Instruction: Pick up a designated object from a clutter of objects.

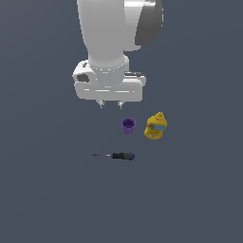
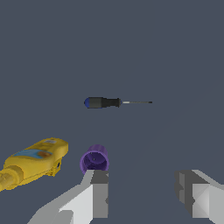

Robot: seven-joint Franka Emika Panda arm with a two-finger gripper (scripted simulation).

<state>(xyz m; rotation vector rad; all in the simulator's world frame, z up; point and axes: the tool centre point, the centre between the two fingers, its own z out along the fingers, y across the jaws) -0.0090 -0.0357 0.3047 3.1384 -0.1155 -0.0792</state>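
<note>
Overhead, the exterior view took in the lower part of the white arm and its gripper [image 1: 110, 105] hanging above the dark grey floor [image 1: 42, 190], fingers apart and holding nothing; only the two short fingertips showed there, while the wrist view gave the fingers [image 2: 97, 192] close up as blocky pale-grey pads with a wide gap between them; the wrist view showed no arm body at all. Three items were counted in the clutter, one of each kind. The purple cup [image 1: 128, 125] stood upright with its mouth open, small, with a slightly flared rim; ribbing on its sides was too fine to confirm; in the exterior view it sat below the gripper and slightly toward that view's right; in the wrist view the cup [image 2: 94, 159] appeared just past one fingertip, not between the two. The yellow squeeze bottle [image 1: 156, 126] with a blue label was just beside the cup, apart from it; the wrist view showed it [image 2: 33, 162] as long and tapered toward the nozzle. The screwdriver [image 1: 117, 155] lay flat, well apart from both; thin metal shaft, black handle, blue end cap [image 2: 87, 103].
</note>
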